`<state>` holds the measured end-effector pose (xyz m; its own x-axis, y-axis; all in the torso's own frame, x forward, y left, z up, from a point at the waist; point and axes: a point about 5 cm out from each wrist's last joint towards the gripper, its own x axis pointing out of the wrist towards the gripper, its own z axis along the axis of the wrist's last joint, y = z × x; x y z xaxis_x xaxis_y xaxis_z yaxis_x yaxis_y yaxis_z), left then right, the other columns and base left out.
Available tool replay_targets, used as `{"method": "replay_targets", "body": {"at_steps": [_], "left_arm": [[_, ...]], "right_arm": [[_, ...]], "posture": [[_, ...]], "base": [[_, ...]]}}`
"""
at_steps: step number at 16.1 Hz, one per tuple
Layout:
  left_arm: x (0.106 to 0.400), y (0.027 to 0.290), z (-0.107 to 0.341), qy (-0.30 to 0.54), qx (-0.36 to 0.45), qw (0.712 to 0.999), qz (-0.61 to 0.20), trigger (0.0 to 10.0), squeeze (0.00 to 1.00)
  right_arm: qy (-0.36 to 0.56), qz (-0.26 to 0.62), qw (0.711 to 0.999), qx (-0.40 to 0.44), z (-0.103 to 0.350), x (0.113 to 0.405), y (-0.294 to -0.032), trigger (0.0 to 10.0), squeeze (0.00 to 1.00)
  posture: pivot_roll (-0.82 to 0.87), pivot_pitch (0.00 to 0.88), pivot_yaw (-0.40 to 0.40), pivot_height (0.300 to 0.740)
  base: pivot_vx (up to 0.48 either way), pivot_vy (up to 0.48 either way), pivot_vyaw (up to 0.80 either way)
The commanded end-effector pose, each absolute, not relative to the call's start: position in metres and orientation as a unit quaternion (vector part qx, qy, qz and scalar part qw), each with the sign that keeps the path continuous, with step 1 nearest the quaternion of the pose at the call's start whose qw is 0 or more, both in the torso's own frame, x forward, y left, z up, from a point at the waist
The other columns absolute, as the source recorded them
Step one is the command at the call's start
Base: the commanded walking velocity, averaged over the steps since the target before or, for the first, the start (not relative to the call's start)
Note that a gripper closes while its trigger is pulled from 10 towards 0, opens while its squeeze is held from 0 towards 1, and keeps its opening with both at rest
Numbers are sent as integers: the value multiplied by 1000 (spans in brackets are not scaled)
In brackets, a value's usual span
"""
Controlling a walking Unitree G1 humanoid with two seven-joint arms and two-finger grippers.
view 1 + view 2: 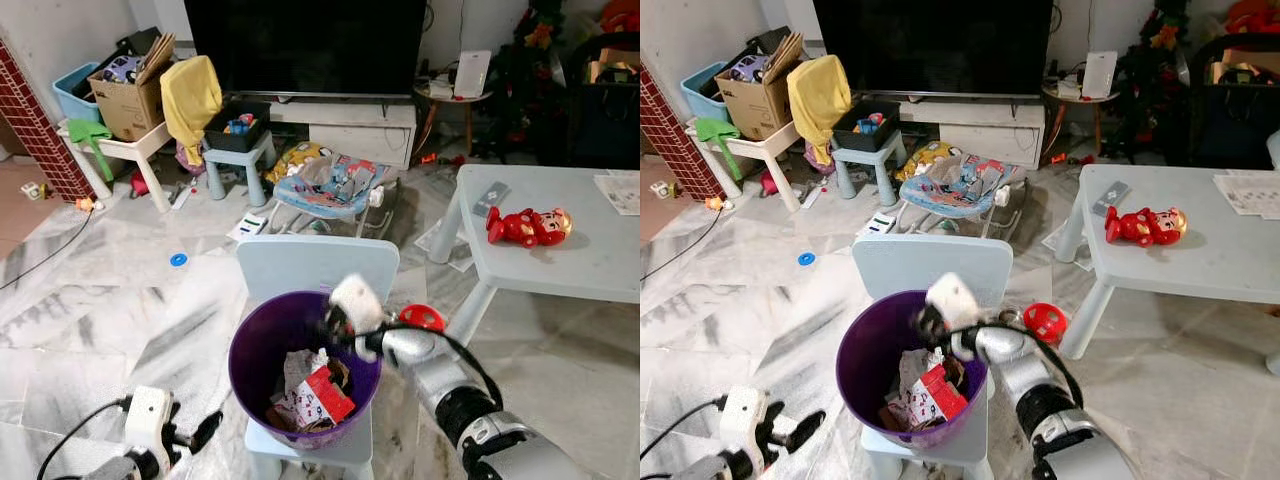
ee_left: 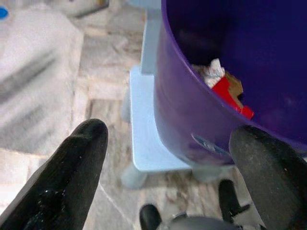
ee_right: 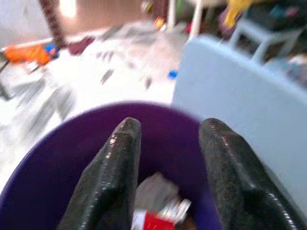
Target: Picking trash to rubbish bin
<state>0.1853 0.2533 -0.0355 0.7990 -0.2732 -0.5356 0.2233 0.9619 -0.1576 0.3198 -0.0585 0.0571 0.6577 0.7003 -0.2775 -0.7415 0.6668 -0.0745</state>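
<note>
A purple bin (image 1: 245, 375) stands on a small light-blue chair (image 1: 310, 262). Inside it lie a red carton (image 1: 328, 393) and crumpled paper (image 1: 298, 368). My right gripper (image 1: 333, 328) hangs over the bin's right rim, pointing inward. In the right wrist view its fingers (image 3: 115, 172) are open with nothing between them, and the red carton (image 3: 153, 223) shows below. My left gripper (image 1: 198, 432) is raised beside the bin's left side, well above the floor. It is open, its fingers (image 2: 72, 167) spread wide toward the bin wall (image 2: 230, 72) and the chair seat (image 2: 144, 129).
A pale table (image 1: 590, 270) stands at the right with a red toy (image 1: 527, 226) on it. A red ball (image 1: 422, 318) lies on the floor by its leg. A baby bouncer (image 1: 335, 185), a small stool (image 1: 238, 150) and a blue disc (image 1: 178, 259) lie ahead on the marble floor.
</note>
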Motion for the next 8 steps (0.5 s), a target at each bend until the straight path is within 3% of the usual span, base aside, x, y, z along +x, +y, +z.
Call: {"method": "replay_targets", "body": {"at_steps": [1,2,5,6,8], "left_arm": [[191,260,-31,267,-26,956,-116,10000,0],[206,254,-24,217,-6,971,-102,10000,0],[228,228,-7,117,18,988,-95,10000,0],[259,208,33,13,34,994,-102,10000,0],[302,188,96,-80,35,991,-102,10000,0]], "right_arm": [[59,363,927,-78,78,332,-63,10000,1000],[7,312,949,-50,99,340,-76,10000,1000],[-49,265,962,-36,121,344,-96,10000,1000],[-70,247,966,-41,130,342,-103,10000,1000],[-100,222,969,-36,144,336,-113,10000,1000]], "posture": [[170,9,18,740],[150,7,17,740],[126,3,15,740],[110,1,15,740],[78,0,19,740]], "base": [[0,0,0],[0,0,0],[0,0,0],[0,0,0],[0,0,0]]}}
